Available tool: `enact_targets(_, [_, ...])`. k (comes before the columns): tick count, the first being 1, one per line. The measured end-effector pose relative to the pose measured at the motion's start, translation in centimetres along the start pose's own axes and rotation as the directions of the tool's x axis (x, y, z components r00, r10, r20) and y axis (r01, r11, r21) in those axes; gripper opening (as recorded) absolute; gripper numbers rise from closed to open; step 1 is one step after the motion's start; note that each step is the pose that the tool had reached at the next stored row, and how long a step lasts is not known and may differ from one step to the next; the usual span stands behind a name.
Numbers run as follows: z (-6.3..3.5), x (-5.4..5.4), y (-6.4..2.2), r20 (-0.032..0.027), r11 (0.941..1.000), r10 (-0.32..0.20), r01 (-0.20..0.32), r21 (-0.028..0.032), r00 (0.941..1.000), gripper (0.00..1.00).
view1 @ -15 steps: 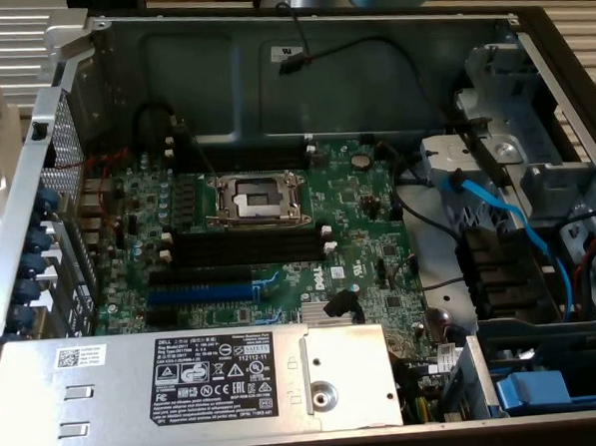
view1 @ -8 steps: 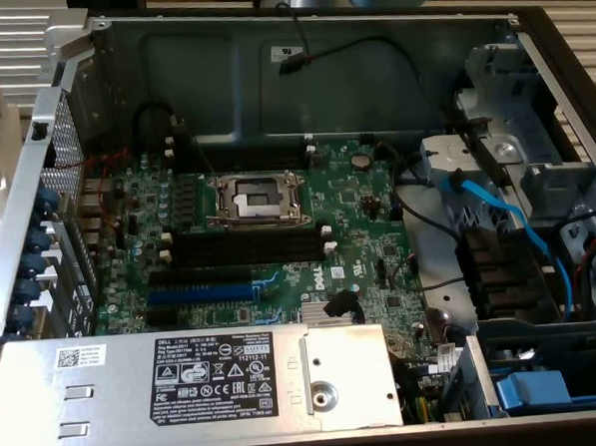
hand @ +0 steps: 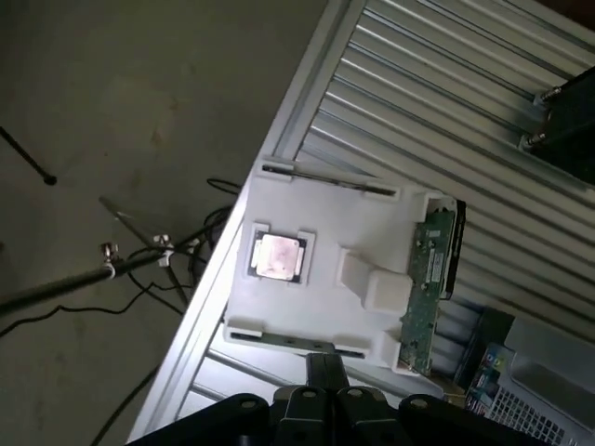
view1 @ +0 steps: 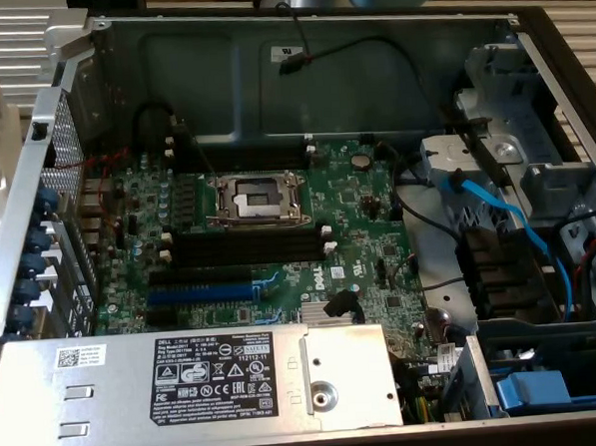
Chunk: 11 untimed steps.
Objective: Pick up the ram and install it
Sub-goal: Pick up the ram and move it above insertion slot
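The claw [hand: 323, 372] is clenched tight with nothing in its grip, hanging over the near rim of a white tray [hand: 325, 214]. The ram [hand: 426, 279] stands on edge in a groove along one side of that tray, off to the side of the claw and apart from it. A square chip [hand: 279, 255] sits in a pocket on the tray's other side. The tray rests at the border of a ribbed metal table [hand: 446, 102], beside the drop to the floor [hand: 112, 93].

In the exterior view, from its left: the case wall [view1: 37, 197], then the green board [view1: 367, 194] with the blue slot [view1: 197, 293], the black slots [view1: 244, 248] and the chip socket [view1: 257, 197], uncovered from above, then blue cables [view1: 508, 222] at its right
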<state>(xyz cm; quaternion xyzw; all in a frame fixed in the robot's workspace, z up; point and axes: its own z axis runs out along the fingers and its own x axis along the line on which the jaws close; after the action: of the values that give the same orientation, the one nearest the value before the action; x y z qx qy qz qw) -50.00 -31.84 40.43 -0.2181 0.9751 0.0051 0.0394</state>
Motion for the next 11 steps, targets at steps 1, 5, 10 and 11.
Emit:
enact_targets(1, [0.00,0.00,0.00,0.0001,0.9998,-0.019,0.019,-0.0015,0.9998,0.10])
enact_targets(5, [0.00,0.00,0.00,0.0010,0.9958,-0.091,0.091,-0.0072,0.9958,0.10])
enact_targets(10, [0.00,0.00,0.00,0.0026,0.9834,-0.181,0.181,-0.0142,0.9835,0.10])
enact_targets(11, [-0.01,0.00,0.00,0.0029,0.9800,-0.199,0.199,-0.0156,0.9801,0.10])
